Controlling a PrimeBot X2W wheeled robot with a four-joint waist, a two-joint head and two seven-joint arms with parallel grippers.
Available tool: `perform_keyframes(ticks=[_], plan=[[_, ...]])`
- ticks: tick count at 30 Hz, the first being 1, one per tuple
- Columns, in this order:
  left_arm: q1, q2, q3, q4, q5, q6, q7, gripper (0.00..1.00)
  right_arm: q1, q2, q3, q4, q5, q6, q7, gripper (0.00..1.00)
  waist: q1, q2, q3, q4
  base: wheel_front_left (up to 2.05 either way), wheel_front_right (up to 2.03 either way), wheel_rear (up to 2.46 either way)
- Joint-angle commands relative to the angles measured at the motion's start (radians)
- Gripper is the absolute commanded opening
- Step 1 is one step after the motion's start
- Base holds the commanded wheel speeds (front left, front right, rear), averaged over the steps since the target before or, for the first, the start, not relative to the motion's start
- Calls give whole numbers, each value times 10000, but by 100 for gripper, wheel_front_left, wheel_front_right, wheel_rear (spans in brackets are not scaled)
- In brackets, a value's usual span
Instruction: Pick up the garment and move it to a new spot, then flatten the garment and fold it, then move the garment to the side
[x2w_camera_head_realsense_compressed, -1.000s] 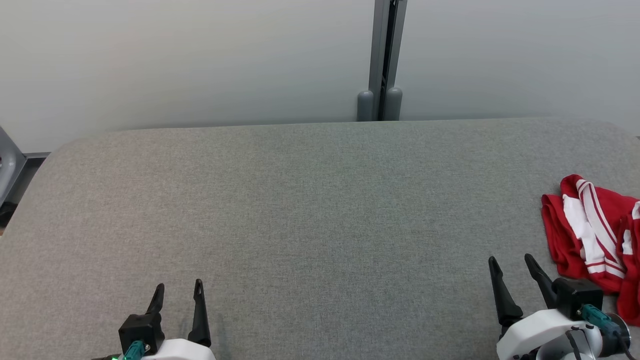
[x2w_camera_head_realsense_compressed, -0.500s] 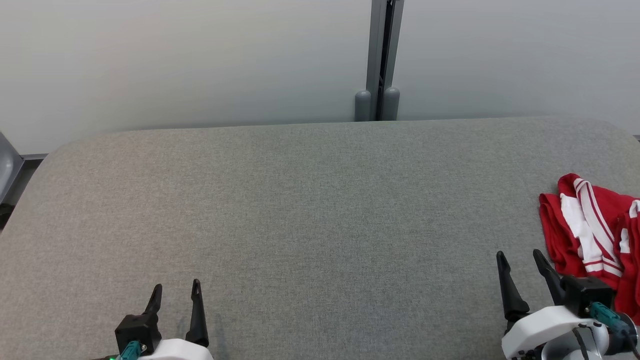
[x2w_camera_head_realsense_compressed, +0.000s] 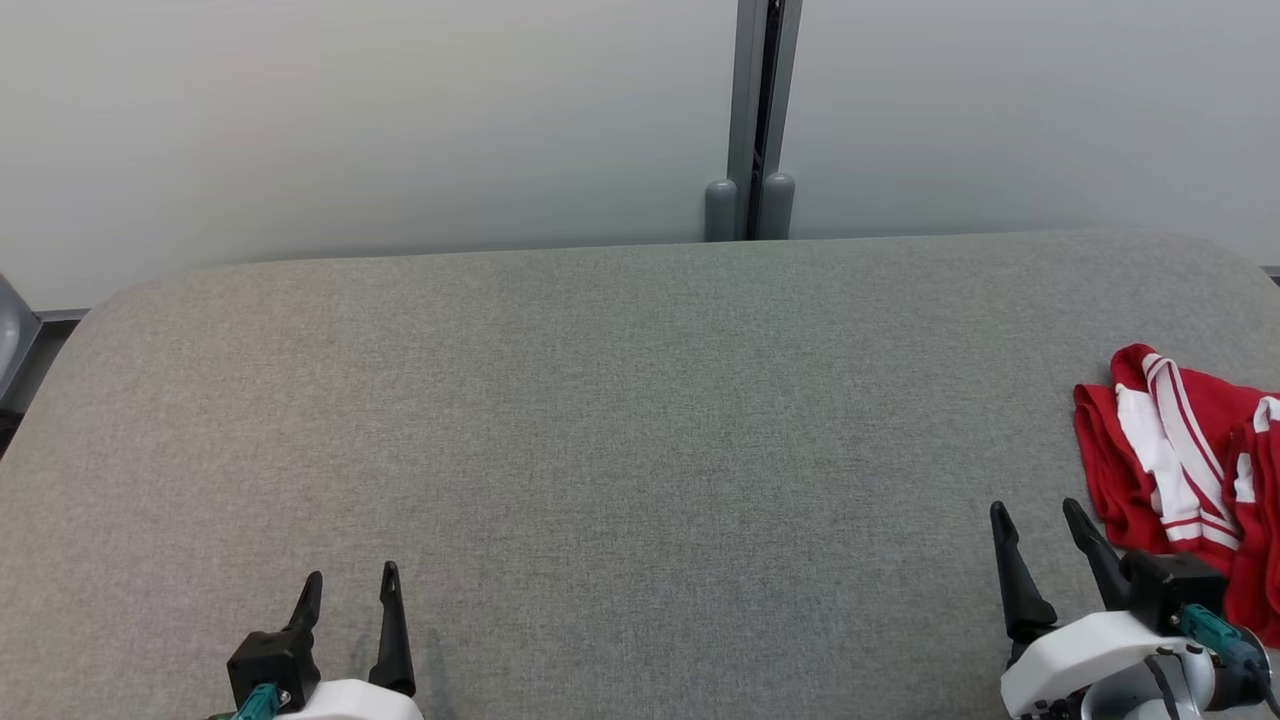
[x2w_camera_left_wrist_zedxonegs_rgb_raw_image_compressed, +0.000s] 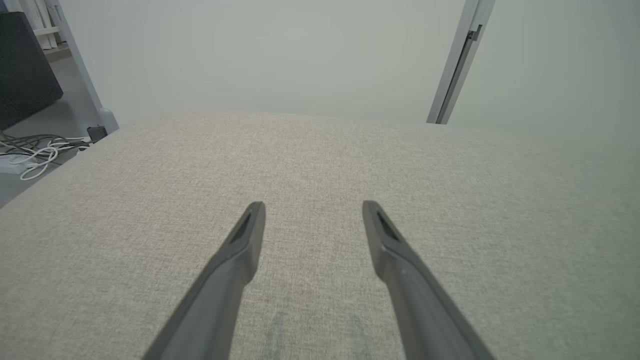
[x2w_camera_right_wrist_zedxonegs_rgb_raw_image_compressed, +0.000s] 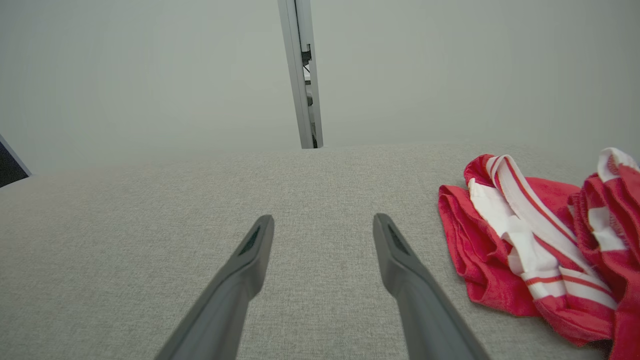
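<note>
- We see a broad grey fabric surface (x2w_camera_head_realsense_compressed: 600, 400) with rounded far corners. Behind it is a pale wall (x2w_camera_head_realsense_compressed: 350, 120), split by a grey metal post (x2w_camera_head_realsense_compressed: 750, 100).
- Off its left edge, white cables (x2w_camera_left_wrist_zedxonegs_rgb_raw_image_compressed: 35, 150) lie on the floor.
- The red-and-white garment (x2w_camera_head_realsense_compressed: 1170, 450) lies crumpled at the surface's right edge.
- Our left gripper (x2w_camera_head_realsense_compressed: 352, 573) points forward at the near left, fingers spread, holding nothing.
- Our right gripper (x2w_camera_head_realsense_compressed: 1035, 506) sits just beside the garment without touching it, also spread and empty.

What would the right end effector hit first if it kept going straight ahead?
Likely only the grey padded surface; the red garment lies right of the right end effector, off its line.
</note>
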Motion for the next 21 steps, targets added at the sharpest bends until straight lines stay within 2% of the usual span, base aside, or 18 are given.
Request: perform_keyframes(ticks=[1,19,20,21], plan=[[42,48,44,22,-17,-53,-46,100,9,-53,10,12,-14,-4,-44,100,0,0,-6,-8,0,0,0],[-65,9,-3,23,-1,-54,-6,100,-64,-13,-8,-12,-31,0,-7,100,0,0,21,-21,0,0,0],[158,-40,-28,182,-1,-47,31,0,200,75,3,165,-7,0,17,0,0,0,23,-22,0,0,0],[158,-40,-28,182,-1,-47,31,0,200,75,3,165,-7,0,17,0,0,0,23,-22,0,0,0]])
